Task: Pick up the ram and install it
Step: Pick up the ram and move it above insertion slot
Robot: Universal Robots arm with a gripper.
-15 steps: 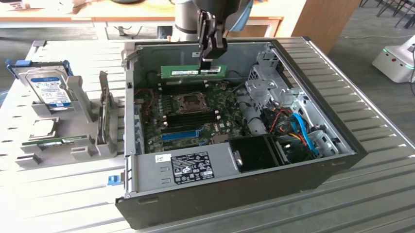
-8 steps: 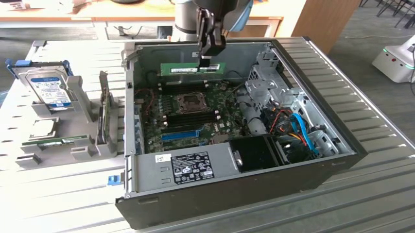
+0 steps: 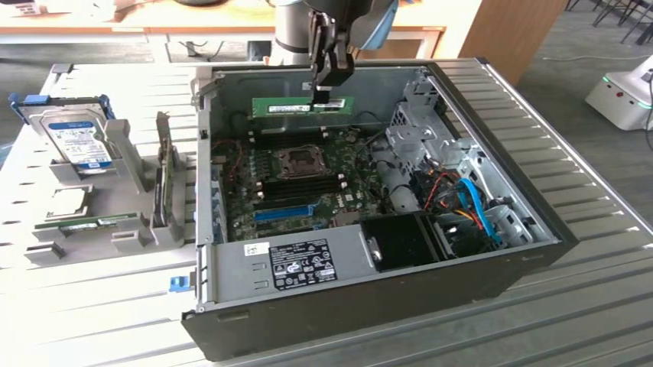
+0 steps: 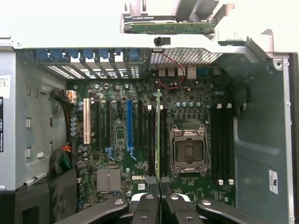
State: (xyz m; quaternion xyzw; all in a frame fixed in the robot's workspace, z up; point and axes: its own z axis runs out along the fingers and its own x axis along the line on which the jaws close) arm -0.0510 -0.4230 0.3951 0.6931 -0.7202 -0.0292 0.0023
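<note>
The ram [image 3: 301,106] is a narrow green stick with a pale label. It hangs level over the far part of the open computer case [image 3: 531,252], above the motherboard [image 3: 268,200]. My gripper [image 3: 320,99] is shut on its upper edge near its end on the exterior view's right. In the wrist view the ram [image 4: 158,135] shows edge-on as a thin green line running out from between the dark fingers [image 4: 148,207] of the gripper [image 4: 159,189]. It lies over the black memory slots [image 4: 150,140] beside the CPU socket [image 4: 188,150].
More black memory slots [image 4: 219,144] lie on the socket's other side, and a long blue slot [image 4: 130,126] sits further along the board. On the exterior view's left, a grey holder [image 3: 138,210] carries a hard drive [image 3: 79,138], an upright card [image 3: 161,172] and another green stick [image 3: 87,224].
</note>
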